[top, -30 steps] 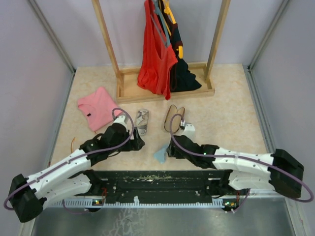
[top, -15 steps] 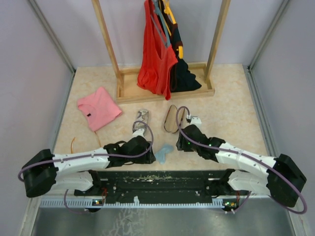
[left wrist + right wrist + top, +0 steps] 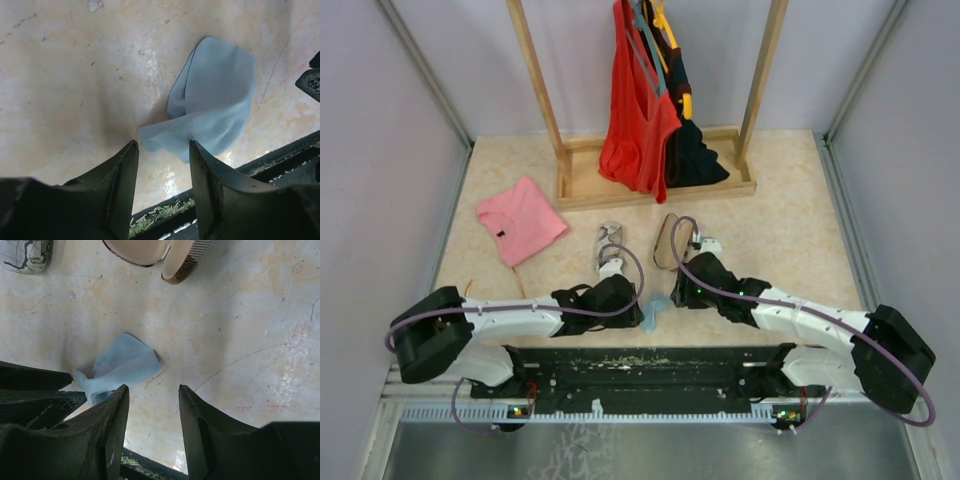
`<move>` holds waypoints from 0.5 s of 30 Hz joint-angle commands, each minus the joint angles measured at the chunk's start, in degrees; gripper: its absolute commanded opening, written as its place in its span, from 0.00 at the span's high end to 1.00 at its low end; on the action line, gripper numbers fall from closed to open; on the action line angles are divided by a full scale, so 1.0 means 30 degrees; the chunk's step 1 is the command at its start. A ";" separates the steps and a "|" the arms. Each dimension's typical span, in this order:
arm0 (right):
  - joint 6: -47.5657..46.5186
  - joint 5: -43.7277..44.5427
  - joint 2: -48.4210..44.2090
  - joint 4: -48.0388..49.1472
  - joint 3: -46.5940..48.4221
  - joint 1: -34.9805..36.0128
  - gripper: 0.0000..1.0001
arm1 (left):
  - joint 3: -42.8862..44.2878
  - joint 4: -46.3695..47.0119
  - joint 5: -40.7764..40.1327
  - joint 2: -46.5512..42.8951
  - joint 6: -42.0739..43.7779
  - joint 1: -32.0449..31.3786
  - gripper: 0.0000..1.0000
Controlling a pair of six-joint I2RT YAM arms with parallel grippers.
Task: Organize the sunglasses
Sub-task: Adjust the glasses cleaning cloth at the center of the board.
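Note:
An open case lies on the table behind both grippers, with a thin brown rim and a beige inside. Its rim and striped outer shell show at the top of the right wrist view. A crumpled light blue cloth (image 3: 655, 308) lies near the front edge. My left gripper (image 3: 634, 310) is open and low, with the cloth's near corner (image 3: 215, 100) just ahead of its fingers (image 3: 162, 150). My right gripper (image 3: 680, 293) is open and empty above bare table (image 3: 152, 390), with the cloth (image 3: 125, 367) at its left finger.
A grey patterned oblong case (image 3: 610, 240) lies left of the open case and shows in the right wrist view (image 3: 25, 255). A folded pink garment (image 3: 520, 218) lies at the back left. A wooden rack (image 3: 655, 185) with hung clothes stands at the back. A black rail (image 3: 650, 365) runs along the near edge.
My left arm has swung right and down until its open gripper reached the blue cloth. My right gripper has moved only slightly and is still just right of the cloth. The cloth has shifted slightly right.

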 commanded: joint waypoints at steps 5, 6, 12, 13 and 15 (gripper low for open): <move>0.0196 0.0564 -0.1177 0.0628 -0.0455 -0.0163 0.55 | 0.0290 0.1286 -0.0074 0.1534 0.0143 -0.0085 0.70; 0.0245 0.0611 -0.1285 0.0567 -0.0530 -0.0178 0.55 | 0.0364 0.1144 -0.0178 0.1560 0.0188 -0.0080 0.74; 0.0657 0.0165 -0.1698 0.1093 -0.1217 -0.0224 0.55 | 0.0826 -0.0236 -0.1308 0.0778 0.1435 0.0282 0.98; 0.0717 -0.0102 -0.1745 0.1504 -0.1456 -0.0230 0.54 | 0.0779 -0.0344 -0.1405 0.0498 0.1803 0.0427 1.00; 0.0970 -0.0622 -0.1820 0.2387 -0.1871 -0.0232 0.51 | 0.0601 -0.0544 -0.1610 -0.0039 0.2396 0.0750 1.00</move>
